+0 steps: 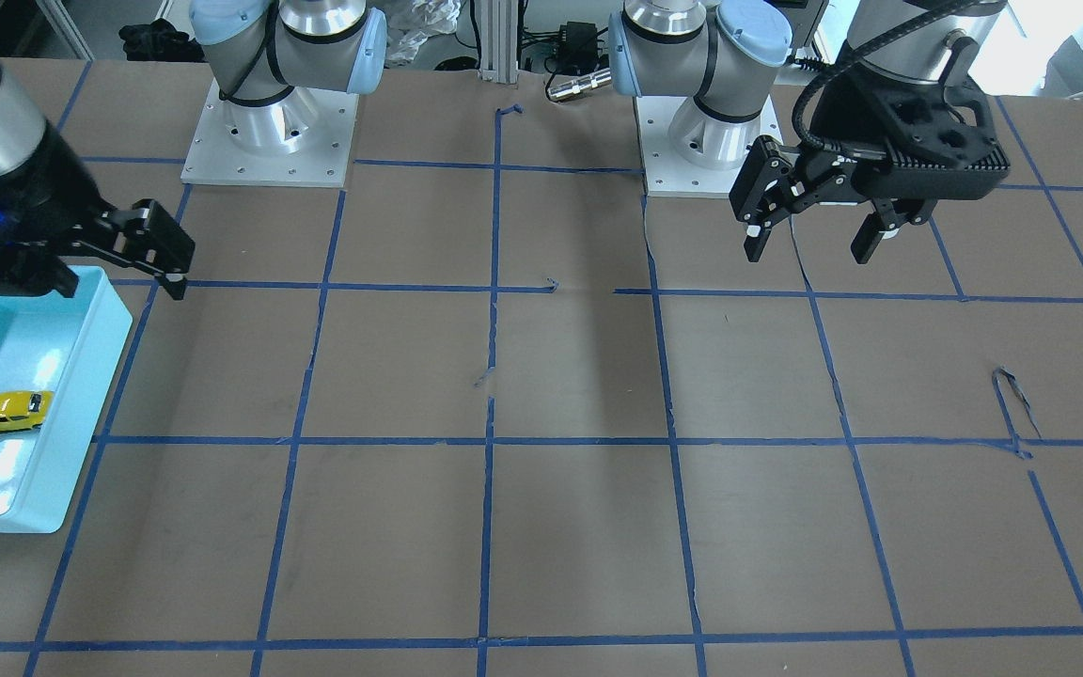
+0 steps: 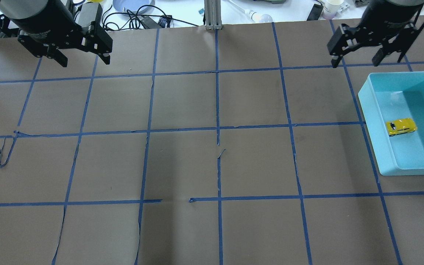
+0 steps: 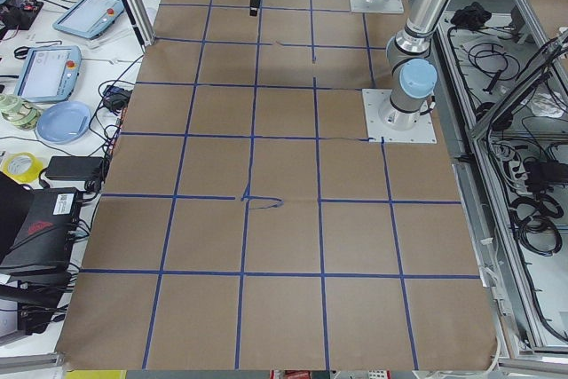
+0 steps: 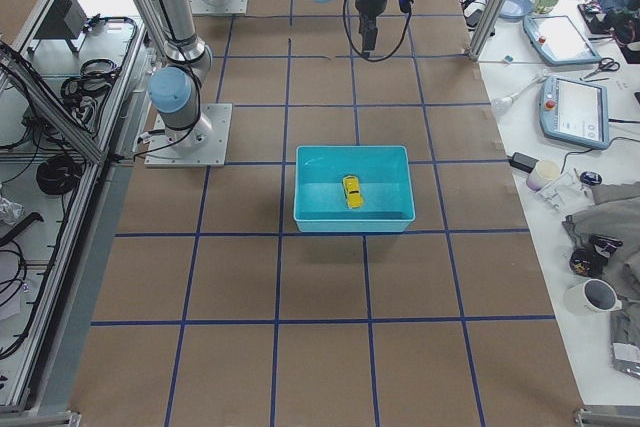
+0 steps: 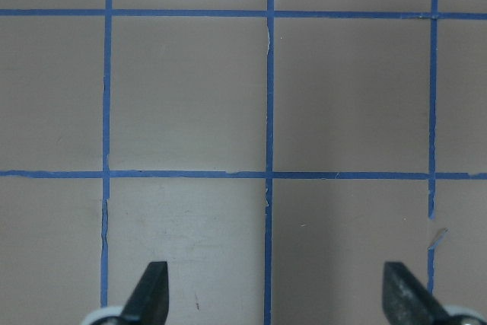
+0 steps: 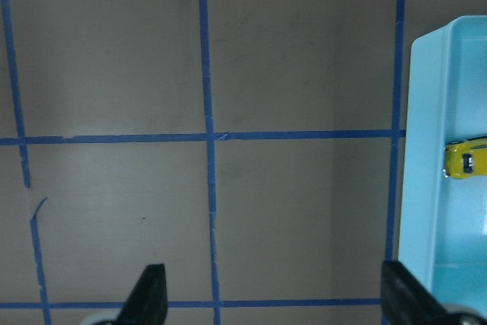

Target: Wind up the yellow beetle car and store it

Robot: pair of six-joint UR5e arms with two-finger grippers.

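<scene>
The yellow beetle car (image 2: 400,127) lies on its wheels inside a teal bin (image 2: 372,121). It also shows in the front view (image 1: 10,412), the right side view (image 4: 351,190) and the right wrist view (image 6: 464,159). My right gripper (image 2: 355,60) hangs open and empty beside the bin's corner, off the car; its fingers frame bare table in the wrist view (image 6: 274,294). My left gripper (image 2: 83,59) is open and empty on the table's other side, raised above the paper (image 5: 274,294).
The bin (image 1: 81,395) sits well in from the table's edge, on my right. Brown paper with a blue tape grid covers the table (image 2: 215,165). A loose tape curl (image 2: 6,154) lies on my left side. Both arm bases (image 1: 269,141) stand at the rear.
</scene>
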